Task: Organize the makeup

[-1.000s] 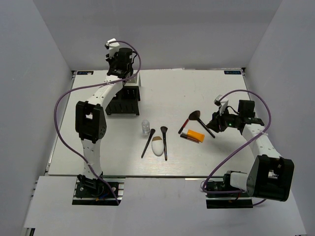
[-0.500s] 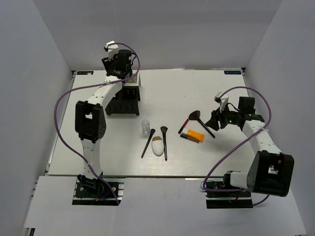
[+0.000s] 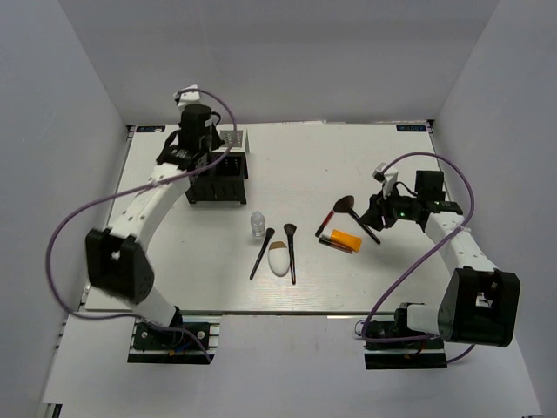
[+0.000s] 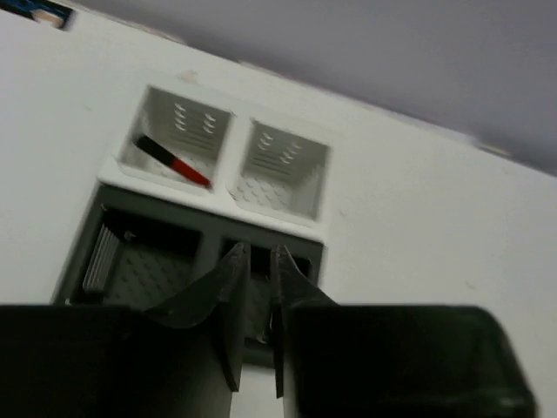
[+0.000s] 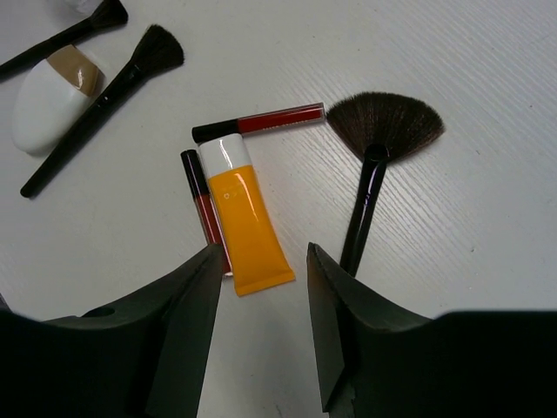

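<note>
Above the compartment box (image 3: 218, 178), closed left hand (image 4: 258, 254); right hand (image 5: 263, 252) open near orange tube (image 5: 244, 218).

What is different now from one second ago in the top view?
The left arm's elbow swung out to the left; the left gripper, shut, shifted toward its base above the black box. The right gripper, open, edged away from its base. Nothing was visibly grasped or released. The loose makeup stayed put.

You have three brushes (image 3: 263, 252) (image 3: 290, 252) (image 3: 347, 205), three red-black sticks (image 3: 325, 224) (image 3: 333, 245) (image 4: 171, 161), one orange tube (image 3: 345, 239), one clear bottle (image 3: 258, 225), one sponge (image 3: 278, 259) and one compartment box (image 3: 213, 187).
</note>
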